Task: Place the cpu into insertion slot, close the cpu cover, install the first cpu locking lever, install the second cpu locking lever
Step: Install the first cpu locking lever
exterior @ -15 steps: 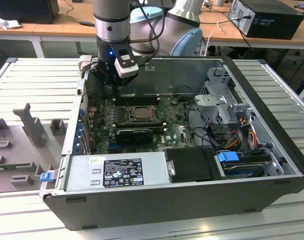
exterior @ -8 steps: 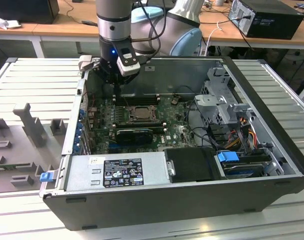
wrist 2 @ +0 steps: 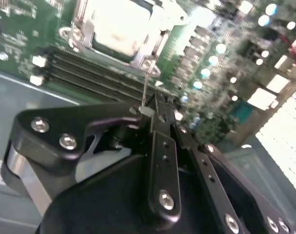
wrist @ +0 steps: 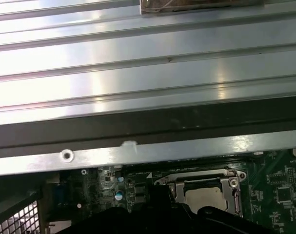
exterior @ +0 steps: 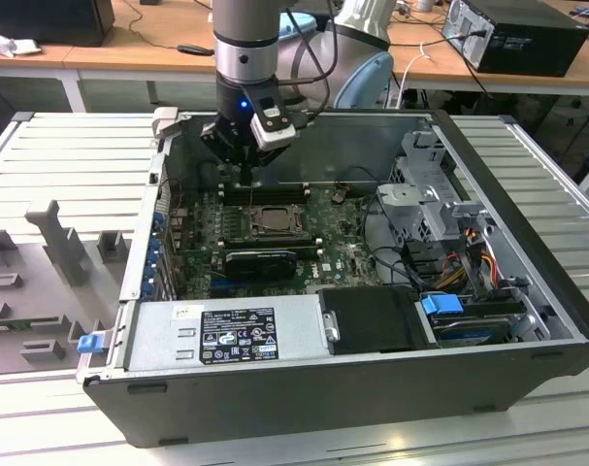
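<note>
1. Gripper [wrist 2: 148, 109] fingers closed together, seemingly pinching a thin wire lever [wrist 2: 146, 87] beside the insertion slot [exterior: 272, 220].
2. Cpu [wrist 2: 116, 29] seated in slot, cpu cover [wrist: 234, 191] down.
3. Risk: lever slipping from pinch, springing back unlatched.

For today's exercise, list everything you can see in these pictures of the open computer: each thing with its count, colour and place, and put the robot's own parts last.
Computer case: one, dark grey, lying open on the ribbed metal table.
Table: one, silver, ribbed, under the case.
Green circuit board: one, inside the case floor.
Insertion slot: one, silver rim, mid-board, with the cpu cover lying over it.
Cpu: one, pale silver, seen through the cover's window.
Memory slots: several, black, beside the socket.
Power supply: one, silver, near edge of case.
Wooden desks: behind, light brown.
Robot arm: one, silver-grey, above the board.
Tool: one, black, just above the memory slots.
</note>
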Action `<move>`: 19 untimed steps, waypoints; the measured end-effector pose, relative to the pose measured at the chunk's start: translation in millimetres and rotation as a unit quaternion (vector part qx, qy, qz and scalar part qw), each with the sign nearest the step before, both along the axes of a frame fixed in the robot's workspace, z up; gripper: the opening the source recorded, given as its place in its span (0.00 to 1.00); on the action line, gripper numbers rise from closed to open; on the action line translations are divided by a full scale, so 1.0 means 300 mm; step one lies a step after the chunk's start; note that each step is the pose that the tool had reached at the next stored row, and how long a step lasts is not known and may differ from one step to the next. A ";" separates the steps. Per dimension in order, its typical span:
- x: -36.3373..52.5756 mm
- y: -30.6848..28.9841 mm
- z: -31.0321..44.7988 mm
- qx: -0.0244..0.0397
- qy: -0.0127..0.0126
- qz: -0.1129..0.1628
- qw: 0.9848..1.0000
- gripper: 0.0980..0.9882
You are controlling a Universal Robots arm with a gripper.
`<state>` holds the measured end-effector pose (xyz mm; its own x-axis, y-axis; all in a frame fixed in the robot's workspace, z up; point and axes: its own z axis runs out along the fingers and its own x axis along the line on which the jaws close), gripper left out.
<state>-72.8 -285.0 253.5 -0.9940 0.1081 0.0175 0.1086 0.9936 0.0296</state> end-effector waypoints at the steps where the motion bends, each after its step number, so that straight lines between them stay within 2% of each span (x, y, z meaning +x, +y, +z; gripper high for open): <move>1: 0.008 0.000 -0.003 0.000 0.000 0.000 1.000 0.01; 5: 0.016 -0.002 -0.011 0.000 0.000 0.000 1.000 0.01; 6: 0.016 -0.003 -0.011 0.004 0.000 0.000 1.000 0.01; 7: 0.016 -0.004 -0.012 0.015 -0.001 0.000 1.000 0.01; 12: 0.022 -0.005 -0.026 0.017 -0.007 0.014 1.000 0.01; 15: 0.026 -0.006 -0.030 0.017 -0.006 0.039 0.999 0.01; 16: 0.030 -0.006 -0.030 0.023 -0.007 0.046 0.999 0.01; 17: 0.032 -0.005 -0.033 0.025 -0.007 0.051 0.998 0.01; 19: 0.034 -0.005 -0.042 0.025 -0.007 0.054 0.998 0.01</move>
<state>-62.7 -286.6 241.0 -1.0000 -0.0001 0.0070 0.0004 0.9968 0.0801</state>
